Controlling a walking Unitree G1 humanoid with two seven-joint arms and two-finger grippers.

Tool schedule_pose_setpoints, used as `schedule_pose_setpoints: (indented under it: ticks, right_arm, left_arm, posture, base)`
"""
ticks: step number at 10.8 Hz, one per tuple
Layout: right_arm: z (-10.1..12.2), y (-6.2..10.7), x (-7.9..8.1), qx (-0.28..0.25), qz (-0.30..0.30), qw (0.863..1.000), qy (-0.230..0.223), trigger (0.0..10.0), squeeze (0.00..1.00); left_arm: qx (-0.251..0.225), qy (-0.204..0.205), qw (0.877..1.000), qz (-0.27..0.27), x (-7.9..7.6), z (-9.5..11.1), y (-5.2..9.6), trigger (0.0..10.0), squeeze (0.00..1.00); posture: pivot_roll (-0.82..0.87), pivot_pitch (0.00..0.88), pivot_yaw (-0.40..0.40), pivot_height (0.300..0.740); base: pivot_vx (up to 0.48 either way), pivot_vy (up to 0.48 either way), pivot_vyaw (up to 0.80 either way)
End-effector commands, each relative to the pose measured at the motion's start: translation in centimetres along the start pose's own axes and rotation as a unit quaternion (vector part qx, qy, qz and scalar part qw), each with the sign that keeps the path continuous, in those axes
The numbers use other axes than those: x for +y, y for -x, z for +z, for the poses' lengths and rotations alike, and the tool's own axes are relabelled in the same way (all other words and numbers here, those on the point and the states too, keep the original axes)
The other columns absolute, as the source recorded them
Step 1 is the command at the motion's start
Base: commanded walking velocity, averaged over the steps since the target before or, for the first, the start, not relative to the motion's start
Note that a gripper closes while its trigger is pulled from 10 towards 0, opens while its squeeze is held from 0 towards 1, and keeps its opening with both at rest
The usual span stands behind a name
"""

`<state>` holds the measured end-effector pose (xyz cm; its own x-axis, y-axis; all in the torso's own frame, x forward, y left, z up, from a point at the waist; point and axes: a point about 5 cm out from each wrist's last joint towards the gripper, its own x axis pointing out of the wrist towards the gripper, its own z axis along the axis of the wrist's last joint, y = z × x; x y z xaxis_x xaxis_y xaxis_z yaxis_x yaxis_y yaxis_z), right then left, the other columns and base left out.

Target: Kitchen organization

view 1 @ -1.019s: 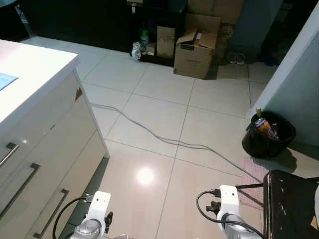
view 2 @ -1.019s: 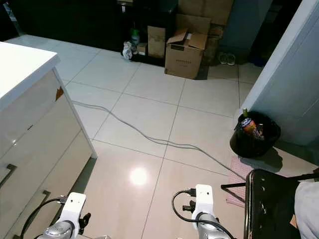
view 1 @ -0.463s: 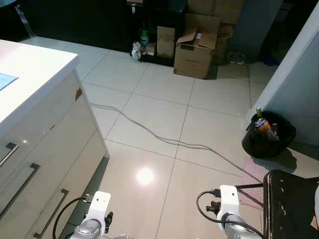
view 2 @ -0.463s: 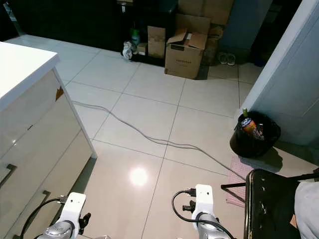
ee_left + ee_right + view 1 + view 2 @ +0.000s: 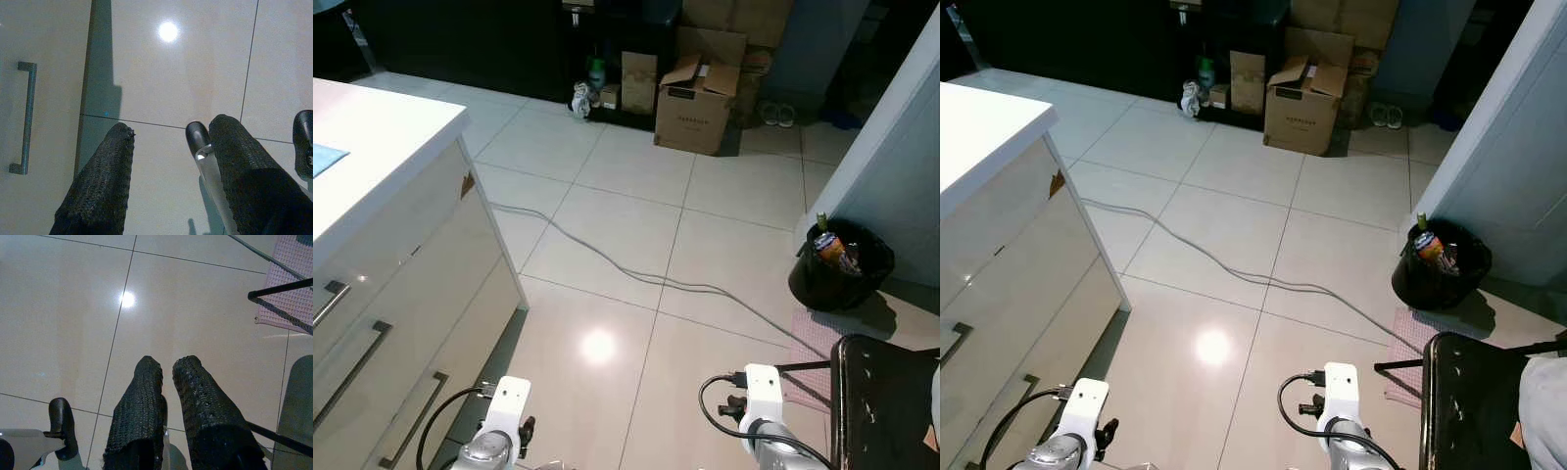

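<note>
Below, both arms hang idle over the glossy beige tiled floor (image 5: 636,196). Left gripper (image 5: 168,142): fingers spread, released, empty. Right gripper (image 5: 166,369): fingers nearly closed, empty. White bench (image 5: 372,127) with handled drawers, left of frame; grey cable (image 5: 636,274) across centre; black waste bin (image 5: 842,269) at right; cardboard boxes (image 5: 700,93), top.

We had the counter (image 5: 372,147) on our left, boxes (image 5: 697,90) ahead, and a bin (image 5: 840,266) beside the chair (image 5: 886,406) on our right.
</note>
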<state>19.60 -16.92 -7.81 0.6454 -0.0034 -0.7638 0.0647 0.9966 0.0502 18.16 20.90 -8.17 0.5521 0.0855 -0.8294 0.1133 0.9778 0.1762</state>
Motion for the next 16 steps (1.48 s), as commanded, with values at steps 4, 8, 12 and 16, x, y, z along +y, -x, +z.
schedule_pose_setpoints:
  ticks: [4, 8, 12, 16]
  right_arm:
    - [-0.26, 0.15, -1.22, 0.004, -0.021, 0.998, -0.052, 10.0, 0.0]
    - [-0.21, 0.13, -1.17, 0.004, -0.021, 0.998, -0.053, 10.0, 0.0]
    - [-0.21, 0.13, -1.14, 0.003, -0.021, 0.998, -0.057, 10.0, 0.0]
    - [-0.19, 0.12, -1.11, 0.002, -0.02, 0.998, -0.058, 10.0, 0.0]
  left_arm:
    - [-0.045, 0.034, 0.997, -0.051, -3.15, 2.42, -0.28, 10.0, 0.0]
    - [-0.047, 0.033, 0.997, -0.051, -3.16, 2.54, -0.29, 10.0, 0.0]
    - [-0.047, 0.032, 0.997, -0.052, -3.15, 2.56, -0.29, 10.0, 0.0]
    - [-0.047, 0.031, 0.997, -0.052, -3.1, 2.51, -0.28, 10.0, 0.0]
  posture:
    - [-0.04, 0.05, 0.021, 0.74]
    - [-0.04, 0.048, 0.023, 0.74]
    - [-0.04, 0.049, 0.024, 0.74]
    - [-0.04, 0.058, 0.025, 0.74]
  base:
    - [0.0, 0.0, 0.0]
    - [0.0, 0.0, 0.0]
    - [0.0, 0.0, 0.0]
    - [0.0, 0.0, 0.0]
